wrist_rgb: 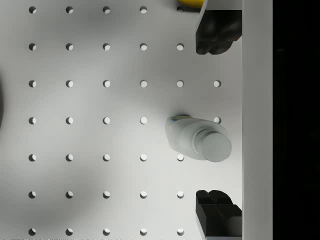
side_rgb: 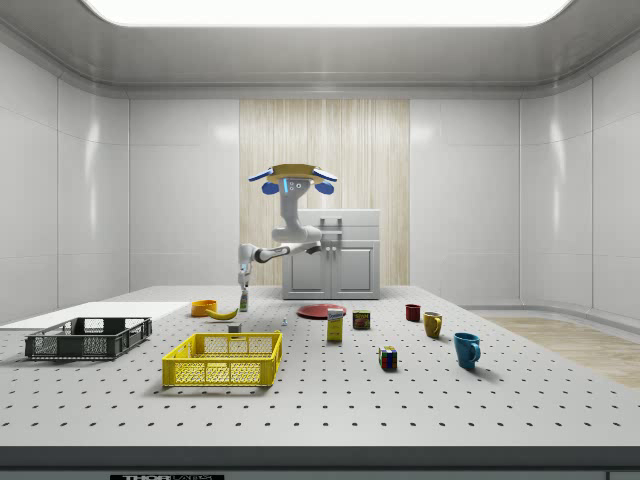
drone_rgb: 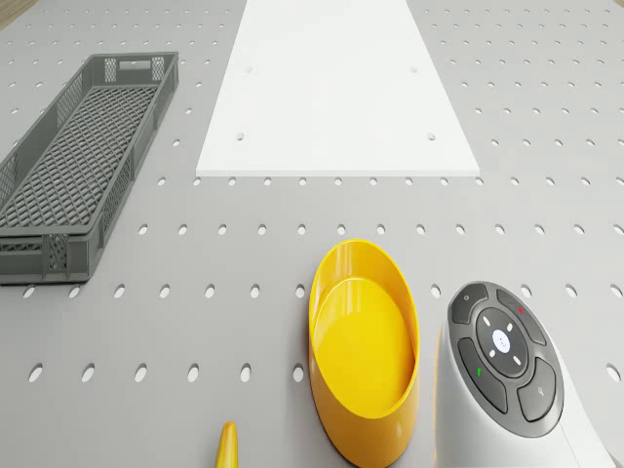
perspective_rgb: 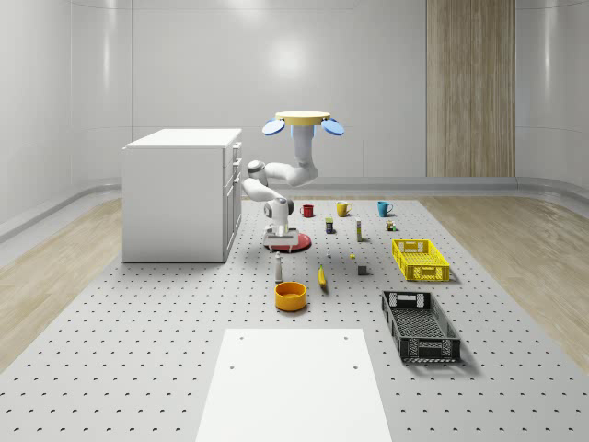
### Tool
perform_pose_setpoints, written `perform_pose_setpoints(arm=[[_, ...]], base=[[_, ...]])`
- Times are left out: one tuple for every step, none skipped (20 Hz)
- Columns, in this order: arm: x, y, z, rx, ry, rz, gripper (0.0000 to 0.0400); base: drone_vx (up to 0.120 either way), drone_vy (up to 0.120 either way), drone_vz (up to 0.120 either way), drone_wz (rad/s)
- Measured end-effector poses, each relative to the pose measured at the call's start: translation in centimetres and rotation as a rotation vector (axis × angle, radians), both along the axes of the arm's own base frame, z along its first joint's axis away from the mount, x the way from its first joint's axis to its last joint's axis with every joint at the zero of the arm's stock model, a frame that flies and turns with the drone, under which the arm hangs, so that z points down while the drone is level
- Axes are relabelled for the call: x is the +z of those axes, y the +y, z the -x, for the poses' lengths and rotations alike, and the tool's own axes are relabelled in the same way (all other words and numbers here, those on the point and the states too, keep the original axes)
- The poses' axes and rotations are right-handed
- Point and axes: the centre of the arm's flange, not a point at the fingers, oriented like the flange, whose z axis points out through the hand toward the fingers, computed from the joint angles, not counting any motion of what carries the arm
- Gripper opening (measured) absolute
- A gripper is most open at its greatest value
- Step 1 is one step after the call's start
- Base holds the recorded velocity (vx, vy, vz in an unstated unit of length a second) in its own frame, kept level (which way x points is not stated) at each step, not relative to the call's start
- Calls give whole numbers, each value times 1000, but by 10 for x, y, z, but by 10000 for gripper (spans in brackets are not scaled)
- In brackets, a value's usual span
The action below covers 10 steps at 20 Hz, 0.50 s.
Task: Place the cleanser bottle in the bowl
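Note:
The cleanser bottle (perspective_rgb: 278, 268) stands upright on the perforated table, a slim white bottle with a grey cap. The orange bowl (perspective_rgb: 290, 296) sits just in front of it, towards the white sheet. The drone (perspective_rgb: 302, 120) hovers over the table near the red plate, its arm bent down. My gripper (perspective_rgb: 278, 241) hangs straight above the bottle, apart from it. In the wrist view the bottle (wrist_rgb: 197, 139) is seen from above between the two black fingers (wrist_rgb: 218, 30), and the gripper (wrist_rgb: 217, 120) is open. The side view has the gripper (side_rgb: 242, 280) over the bottle (side_rgb: 243, 298), near the bowl (side_rgb: 204, 307).
A banana (perspective_rgb: 322, 276) lies right of the bottle, a red plate (perspective_rgb: 287, 242) behind it. A grey crate (perspective_rgb: 420, 324) and a yellow crate (perspective_rgb: 420, 259) stand on the whole-scene view's right. Mugs and small items line the back. A white cabinet (perspective_rgb: 179, 193) stands left, a white sheet (perspective_rgb: 294, 382) in front.

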Motion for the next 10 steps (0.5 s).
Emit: perform_pose_setpoints(arm=[[0,1,0,0,0,0,400],[0,3,0,0,0,0,400],[1,4,0,0,0,0,400],[2,5,0,0,0,0,400],[4,5,0,0,0,0,400],[6,6,0,0,0,0,400],[8,6,0,0,0,0,400],[11,7,0,0,0,0,400],[13,7,0,0,0,0,400],[16,7,0,0,0,0,400]], base=[[0,0,0,0],[0,0,0,0],[0,0,0,0],[0,0,0,0],[0,0,0,0],[0,0,0,0],[0,0,0,0],[0,0,0,0],[0,0,0,0],[0,0,0,0]])
